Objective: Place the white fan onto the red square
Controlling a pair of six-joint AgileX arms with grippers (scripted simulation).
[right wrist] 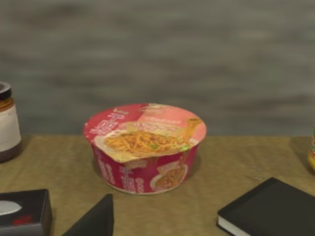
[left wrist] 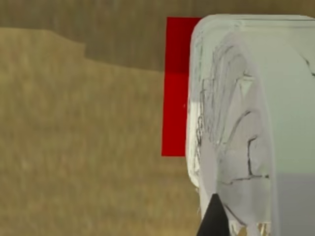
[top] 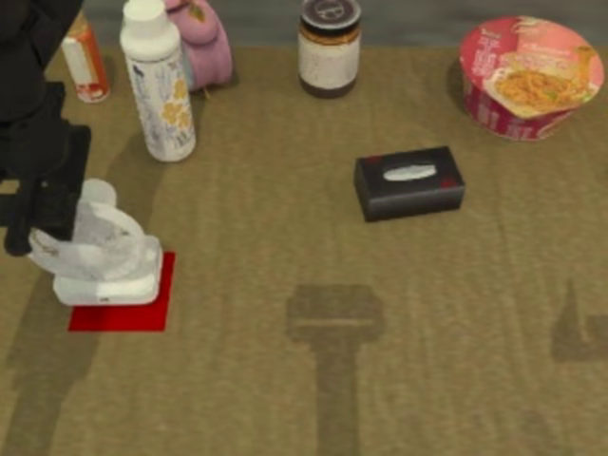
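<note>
The white fan [top: 103,255] stands at the table's left, its base over the upper-left part of the red square [top: 142,309] and overhanging it to the left. My left gripper [top: 43,223] comes in from the far left and is shut on the fan's grille side. In the left wrist view the white fan [left wrist: 246,108] fills the right of the frame, one dark fingertip [left wrist: 214,221] lies against it, and a strip of the red square [left wrist: 174,88] shows beyond. My right gripper [right wrist: 157,233] is parked out of the top view, open, with one finger [right wrist: 101,216] showing.
Along the back stand an orange-labelled bottle [top: 85,62], a tall white flowered bottle [top: 160,85], a pink object [top: 204,43], a dark-lidded jar [top: 329,47] and a noodle bowl [top: 530,76]. A black tissue box [top: 408,182] lies mid-table. A black book [right wrist: 270,209] lies near the right gripper.
</note>
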